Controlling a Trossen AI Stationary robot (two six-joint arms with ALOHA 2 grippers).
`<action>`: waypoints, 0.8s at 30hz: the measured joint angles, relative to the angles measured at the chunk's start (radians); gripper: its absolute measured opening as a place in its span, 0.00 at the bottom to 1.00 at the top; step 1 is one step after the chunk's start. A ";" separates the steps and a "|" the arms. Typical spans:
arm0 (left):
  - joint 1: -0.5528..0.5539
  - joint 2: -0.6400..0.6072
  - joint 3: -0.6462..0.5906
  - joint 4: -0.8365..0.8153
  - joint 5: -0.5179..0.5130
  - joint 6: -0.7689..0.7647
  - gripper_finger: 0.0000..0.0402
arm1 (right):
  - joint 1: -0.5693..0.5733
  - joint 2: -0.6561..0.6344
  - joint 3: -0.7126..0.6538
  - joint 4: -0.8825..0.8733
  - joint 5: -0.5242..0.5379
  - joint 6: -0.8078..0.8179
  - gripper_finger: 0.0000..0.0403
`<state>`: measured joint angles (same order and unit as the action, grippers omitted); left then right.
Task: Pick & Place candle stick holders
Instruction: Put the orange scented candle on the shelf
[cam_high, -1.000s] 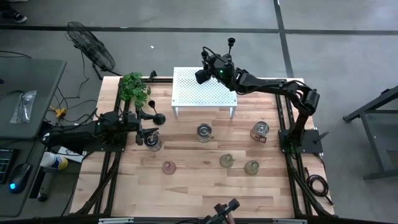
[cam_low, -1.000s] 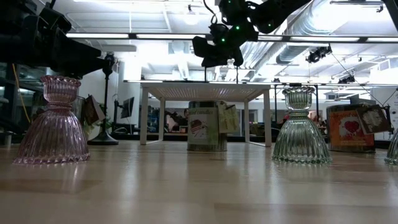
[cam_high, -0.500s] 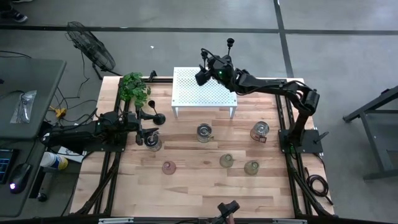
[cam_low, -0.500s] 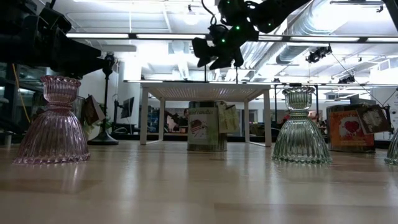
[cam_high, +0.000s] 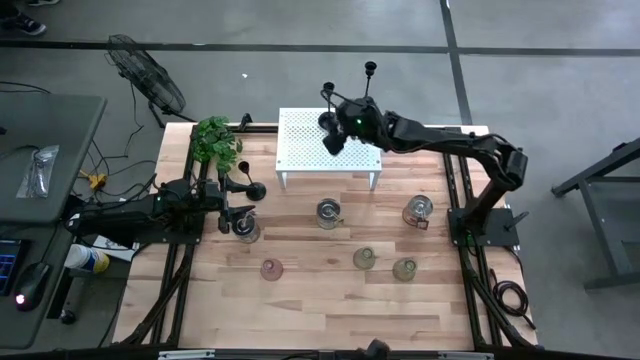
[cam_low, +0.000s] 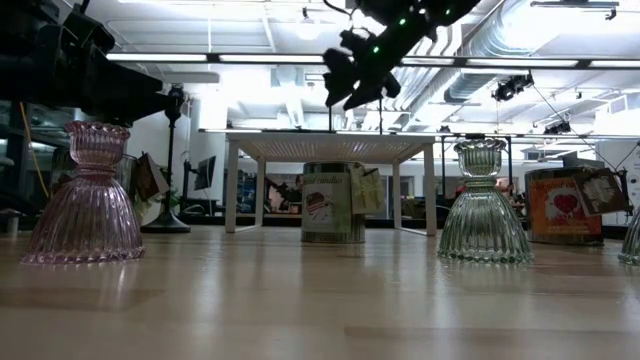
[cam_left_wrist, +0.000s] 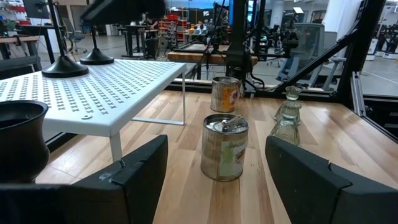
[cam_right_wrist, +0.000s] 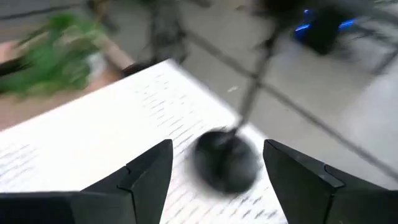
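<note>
Right pincer (cam_high: 333, 140) hangs above the rear part of the white perforated metal shelf (cam_high: 300, 150), fingers spread wide with nothing between them. In the right wrist view the round base of a tall thin black candlestick (cam_right_wrist: 227, 163) sits on the shelf just ahead of the open fingers, apart from them, its stem rising away. A second slim black candlestick (cam_high: 371, 80) stands at the shelf's back edge.

Left pincer (cam_left_wrist: 211, 180) waits well above the tabletop's left side, fingers wide and empty. A third black candlestick with round base (cam_high: 255, 191) lies near it.

Squat glass holders stand on the wooden tabletop (cam_high: 320, 300) in front of the shelf: pinkish ribbed glass holder (cam_low: 85, 195), greenish ribbed glass holder (cam_low: 483, 203). Three printed tins (cam_left_wrist: 225, 146) sit between shelf and glass. Small green leafy plant (cam_high: 215, 140) at the shelf's left corner.

Judgement: placing step looks finished for one candlestick; right arm is at the let-go point. Next move calls for lifting clear without clipping the thin stem, then reaching for another holder. The tall sticks look tippy; any brush risks toppling them.
</note>
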<state>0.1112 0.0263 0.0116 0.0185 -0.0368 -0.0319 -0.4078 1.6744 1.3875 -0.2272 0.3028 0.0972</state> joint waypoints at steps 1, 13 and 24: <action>0.000 0.000 0.000 0.000 0.000 0.000 0.66 | 0.006 -0.013 -0.004 -0.026 -0.035 -0.001 0.60; 0.000 0.000 0.000 0.000 0.000 0.000 0.66 | 0.113 -0.304 -0.268 -0.338 -0.152 0.104 0.60; 0.000 0.000 0.000 0.000 0.000 0.000 0.66 | 0.204 -0.549 -0.536 -0.570 -0.146 0.511 0.60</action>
<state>0.1112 0.0263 0.0116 0.0189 -0.0368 -0.0319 -0.2040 1.1255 0.8516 -0.7973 0.1572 0.6086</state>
